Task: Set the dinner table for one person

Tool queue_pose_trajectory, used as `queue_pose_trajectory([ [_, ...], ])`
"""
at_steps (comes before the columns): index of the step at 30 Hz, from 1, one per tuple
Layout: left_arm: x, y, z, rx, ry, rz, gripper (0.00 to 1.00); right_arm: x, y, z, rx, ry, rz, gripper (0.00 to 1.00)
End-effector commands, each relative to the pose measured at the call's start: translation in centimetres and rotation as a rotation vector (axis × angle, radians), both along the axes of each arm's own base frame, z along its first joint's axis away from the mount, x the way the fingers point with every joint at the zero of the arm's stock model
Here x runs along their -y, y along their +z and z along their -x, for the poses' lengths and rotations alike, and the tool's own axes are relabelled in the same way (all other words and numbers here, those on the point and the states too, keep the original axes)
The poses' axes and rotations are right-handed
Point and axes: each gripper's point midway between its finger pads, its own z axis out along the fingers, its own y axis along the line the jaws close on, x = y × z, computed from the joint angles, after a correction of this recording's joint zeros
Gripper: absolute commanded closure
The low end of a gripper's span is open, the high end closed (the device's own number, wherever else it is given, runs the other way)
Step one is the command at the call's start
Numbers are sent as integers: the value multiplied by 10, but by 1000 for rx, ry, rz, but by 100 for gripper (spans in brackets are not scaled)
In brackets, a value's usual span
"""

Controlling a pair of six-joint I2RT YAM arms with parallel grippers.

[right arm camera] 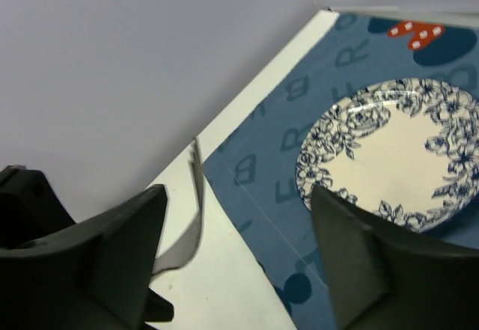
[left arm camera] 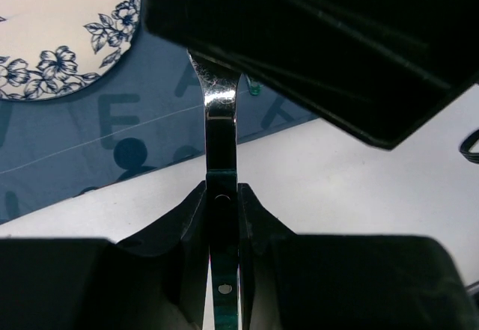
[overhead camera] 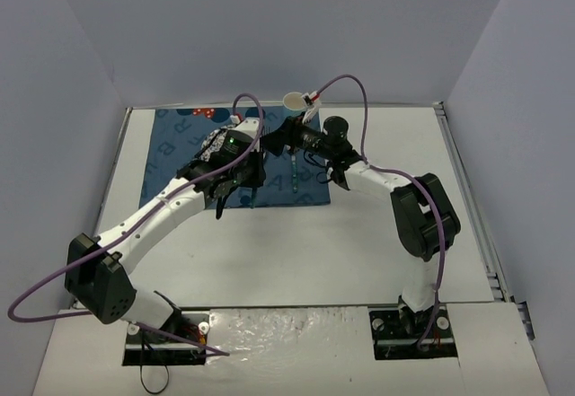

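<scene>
Panel 1, overhead: the white dinner table [overhead camera: 359, 234] spans the enclosure, with pale walls [overhead camera: 269, 28] on three sides. A blue lettered mat [overhead camera: 166, 158] lies toward its 11 o'clock corner. The left arm [overhead camera: 162, 207] and right arm [overhead camera: 413, 207] converge over the mat, and the left arm covers most of a floral plate [overhead camera: 214, 143].

Panel 2, left wrist: the left gripper [left arm camera: 222, 195] is clenched on the handle of a utensil [left arm camera: 221, 105]. At 1 o'clock the right arm's dark body hides the utensil's head from me. The plate sits at 11 o'clock on the mat, and bare table shows at 4 o'clock.

Panel 3, right wrist: the right gripper [right arm camera: 239, 248] stands released, its fingers wide apart. A fork [right arm camera: 196, 188] shows toward 9 o'clock against the white strip between mat and wall. I cannot tell whether it touches the finger [right arm camera: 97, 248] masking its handle.
</scene>
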Motion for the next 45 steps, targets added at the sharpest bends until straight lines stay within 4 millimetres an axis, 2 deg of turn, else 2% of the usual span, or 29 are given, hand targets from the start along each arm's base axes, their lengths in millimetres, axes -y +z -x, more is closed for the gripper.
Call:
queue_pose_trajectory([
  [1,-21,22,-17,113,56,-29,100,13,31,-18,74,-98,67,19],
  [4,-49,2,-23,92,111,-89,100,53,22,-44,24,-238,179,4],
  [7,-85,-11,-35,79,181,-140,100,114,26,-67,7,-394,285,0],
  [9,-113,-18,-45,73,237,-171,100,148,27,-69,-19,-481,343,0],
  [10,-122,-23,-50,71,254,-181,100,174,18,-73,-53,-535,393,0],
  [12,-144,-34,-64,59,296,-214,100,203,21,-67,-64,-579,435,0],
  [13,-158,-36,-73,55,329,-211,100,216,19,-64,-74,-601,453,0],
  [16,-188,-48,-96,39,378,-222,100,235,19,-50,-89,-634,467,0],
  [19,-206,-57,-117,26,379,-252,100,244,25,-36,-82,-652,465,0],
  [21,-226,-66,-134,13,387,-288,100,247,23,-27,-81,-652,470,0],
  [25,-246,-88,-154,-18,377,-313,100,251,29,-19,-59,-659,479,0],
  [27,-251,-91,-164,-11,362,-322,100,253,30,-17,-51,-660,482,0],
  [31,-269,-103,-176,-27,357,-324,100,256,32,-12,-35,-657,487,0],
  [35,-275,-110,-186,-16,326,-306,100,256,30,-10,-33,-645,492,0],
  [38,-284,-115,-189,-25,321,-319,100,258,29,-9,-36,-641,490,0],
  [45,-289,-123,-191,-34,286,-322,100,259,22,-11,-56,-631,488,0],
])
